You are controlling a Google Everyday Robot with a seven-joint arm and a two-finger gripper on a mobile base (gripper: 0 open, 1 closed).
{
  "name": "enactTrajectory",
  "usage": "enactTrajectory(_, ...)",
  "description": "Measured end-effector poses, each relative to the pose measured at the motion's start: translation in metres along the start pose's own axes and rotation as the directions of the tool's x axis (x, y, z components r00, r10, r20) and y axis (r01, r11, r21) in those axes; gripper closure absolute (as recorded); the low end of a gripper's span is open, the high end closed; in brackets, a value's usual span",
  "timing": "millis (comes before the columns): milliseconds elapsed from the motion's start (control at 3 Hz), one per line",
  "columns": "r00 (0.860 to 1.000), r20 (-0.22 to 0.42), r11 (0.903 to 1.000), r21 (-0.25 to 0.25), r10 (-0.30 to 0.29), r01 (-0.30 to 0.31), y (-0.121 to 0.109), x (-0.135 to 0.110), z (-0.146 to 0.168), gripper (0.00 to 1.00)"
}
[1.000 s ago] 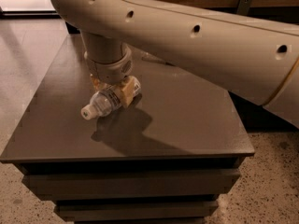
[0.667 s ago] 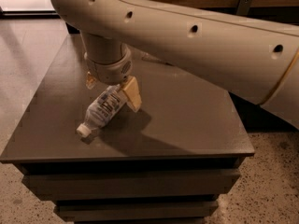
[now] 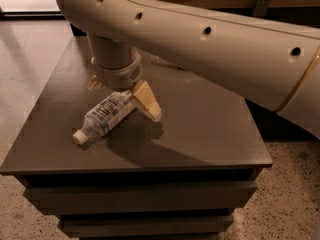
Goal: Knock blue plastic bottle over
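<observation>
The blue plastic bottle (image 3: pixel 102 116) lies on its side on the dark table (image 3: pixel 205 129). Its white cap points to the front left and its labelled body runs up toward the gripper. My gripper (image 3: pixel 123 100) hangs from the big beige arm just above the bottle's base end. Its fingers are spread open: one tan finger (image 3: pixel 146 102) is at the right of the bottle and the other (image 3: pixel 94 83) is at the back left. The bottle's base is partly hidden under the wrist.
The beige arm (image 3: pixel 225 39) crosses the top of the view and hides the table's back part. The table's front edge (image 3: pixel 135 168) is close to the bottle's cap. The floor lies around the table.
The bottle has gone from leaning between the fingers to lying flat, its cap sliding out to the front left. The gripper has opened wider and stays above the base end.
</observation>
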State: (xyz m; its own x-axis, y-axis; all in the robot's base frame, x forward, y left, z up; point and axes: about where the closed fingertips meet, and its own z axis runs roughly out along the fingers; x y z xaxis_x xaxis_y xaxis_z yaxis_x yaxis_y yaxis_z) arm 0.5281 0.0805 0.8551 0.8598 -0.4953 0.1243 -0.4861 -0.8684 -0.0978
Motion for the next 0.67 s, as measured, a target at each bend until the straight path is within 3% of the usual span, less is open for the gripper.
enactTrajectory(667, 0.999, 0.022, 0.9995, 0.002, 0.031, -0.031, 0.0014, 0.0027, -0.0002, 0.0)
